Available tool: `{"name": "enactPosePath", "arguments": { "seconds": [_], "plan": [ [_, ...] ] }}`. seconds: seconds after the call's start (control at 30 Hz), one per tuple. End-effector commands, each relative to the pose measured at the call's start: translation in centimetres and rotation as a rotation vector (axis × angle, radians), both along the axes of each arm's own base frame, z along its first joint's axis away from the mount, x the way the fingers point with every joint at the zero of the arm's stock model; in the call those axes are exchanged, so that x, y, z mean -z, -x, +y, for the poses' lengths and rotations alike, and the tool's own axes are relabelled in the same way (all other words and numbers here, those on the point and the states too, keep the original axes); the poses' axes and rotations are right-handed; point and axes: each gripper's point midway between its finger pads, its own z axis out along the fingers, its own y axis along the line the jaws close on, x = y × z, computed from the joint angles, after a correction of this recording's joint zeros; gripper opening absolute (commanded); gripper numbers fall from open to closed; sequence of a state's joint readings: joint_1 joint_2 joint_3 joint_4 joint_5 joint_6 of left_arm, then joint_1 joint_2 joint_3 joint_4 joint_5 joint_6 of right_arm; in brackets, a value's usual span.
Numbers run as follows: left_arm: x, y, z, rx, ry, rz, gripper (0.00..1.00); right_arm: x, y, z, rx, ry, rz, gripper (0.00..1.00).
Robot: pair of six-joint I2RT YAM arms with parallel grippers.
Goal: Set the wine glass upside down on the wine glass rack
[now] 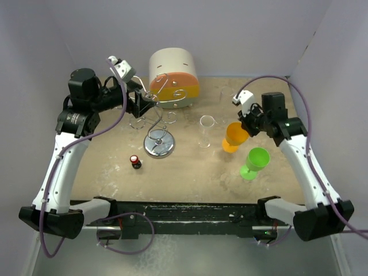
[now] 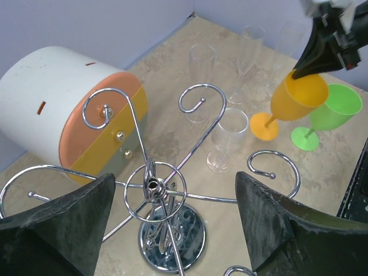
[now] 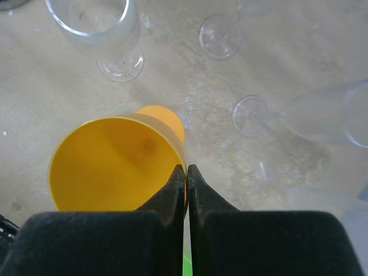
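The right end effector (image 1: pixel 245 123) holds the rim of the orange wine glass (image 1: pixel 234 137), tilted on the worktop (image 1: pixel 195 172); the left end effector (image 1: pixel 149 106) hovers over the wine glass rack (image 1: pixel 159 142)

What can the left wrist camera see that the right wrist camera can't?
Only the left wrist camera sees the silver wine glass rack and the white-and-orange drum. Both wrist cameras look down inside the orange glass. Both show that glass, the right end effector pinching its rim, and some clear glasses.
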State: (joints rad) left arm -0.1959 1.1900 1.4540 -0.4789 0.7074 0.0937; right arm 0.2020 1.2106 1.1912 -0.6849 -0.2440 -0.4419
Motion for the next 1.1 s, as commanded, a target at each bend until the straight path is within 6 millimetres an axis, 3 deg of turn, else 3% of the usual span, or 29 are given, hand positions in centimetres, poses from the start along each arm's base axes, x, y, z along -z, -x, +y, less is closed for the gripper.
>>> {"name": "enactPosePath", "arguments": {
  "seconds": [0.0, 0.13, 0.27, 0.43, 0.57, 0.8, 1.07],
  "plan": [
    [-2.8, 1.3, 0.4, 0.029, 0.003, -0.076, 0.9, -7.9, 0.9, -1.5, 0.024, 0.016, -0.219, 0.0],
    [-4.7, 2.0, 0.6, 0.042, 0.031, -0.109, 0.93, -13.1, 1.8, -0.6, -0.044, -0.021, -0.326, 0.0],
    [-6.8, 1.7, 1.4, -0.031, 0.046, -0.147, 0.94, -21.3, 1.5, 0.4, -0.067, -0.106, -0.534, 0.0],
    [-9.5, 1.7, 1.0, -0.043, 0.136, -0.125, 0.94, -28.5, 1.9, 2.7, -0.123, -0.283, -0.703, 0.0],
    [-9.7, 1.4, 0.4, -0.033, 0.23, -0.048, 0.94, -33.8, 1.9, 3.6, -0.111, -0.452, -0.842, 0.0],
    [-10.8, 0.3, -1.7, 0.058, 0.292, 0.004, 0.95, -37.8, 1.0, 6.5, -0.178, -0.695, -0.821, 0.0],
    [-11.7, -0.8, -4.0, 0.127, 0.369, 0.047, 0.86, -38.7, 0.5, 8.7, -0.236, -0.827, -0.742, 0.0]
  ]
}}
